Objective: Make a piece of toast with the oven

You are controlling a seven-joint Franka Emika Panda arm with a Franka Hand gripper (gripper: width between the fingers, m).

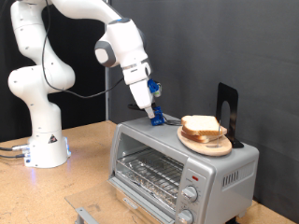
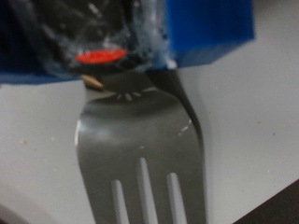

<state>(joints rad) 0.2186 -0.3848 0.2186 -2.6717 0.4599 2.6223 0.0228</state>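
No readable text in either view.

The exterior view shows a small dark mark on the white robot base (image 1: 49,145) and faint markings around the knobs (image 1: 190,195) of the toaster oven (image 1: 177,168), all too small to make out. In the wrist view the fork (image 2: 140,154) and the blue fingertips (image 2: 210,28) bear no lettering.
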